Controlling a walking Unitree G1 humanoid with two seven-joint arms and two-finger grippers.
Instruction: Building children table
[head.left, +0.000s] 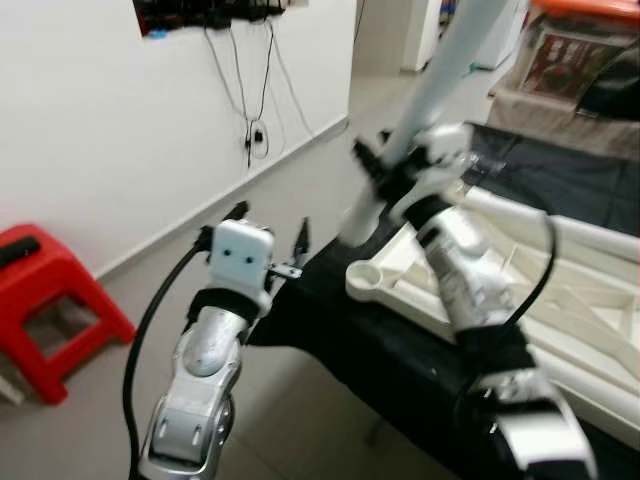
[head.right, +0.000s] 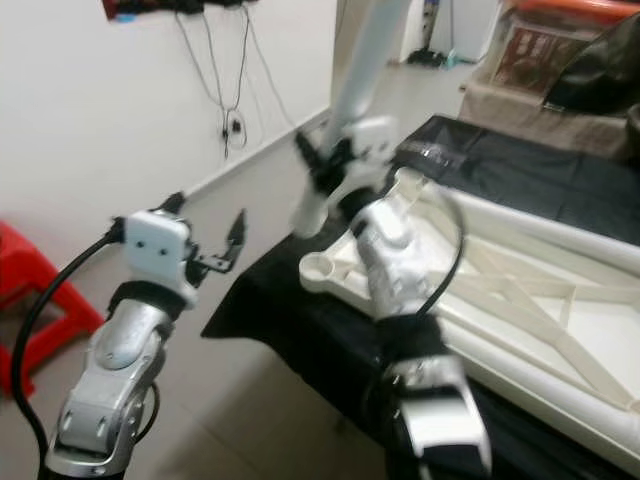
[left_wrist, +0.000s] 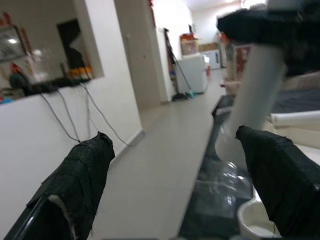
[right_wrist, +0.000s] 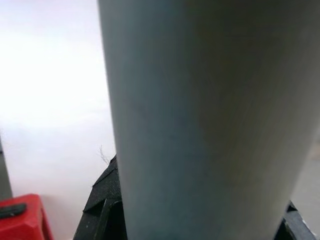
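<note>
A white plastic table top (head.left: 575, 300) lies upside down on a black-covered surface (head.left: 360, 345), with a round corner socket (head.left: 366, 274) at its near-left corner. My right gripper (head.left: 388, 172) is shut on a long white table leg (head.left: 442, 78), which is tilted, its lower end just above and left of that socket. In the right wrist view the leg (right_wrist: 200, 115) sits between the black fingers (right_wrist: 100, 210). My left gripper (head.left: 272, 228) is open and holds nothing, left of the surface's edge; its fingers (left_wrist: 82, 175) frame the leg (left_wrist: 255, 100) and socket (left_wrist: 252, 222).
A red plastic stool (head.left: 50, 300) stands on the floor at the left by the white wall. Cables (head.left: 252, 130) hang down that wall. Boxes and dark cloth (head.left: 570, 70) are piled at the back right. Pale floor (head.left: 300, 180) runs along the wall toward a doorway.
</note>
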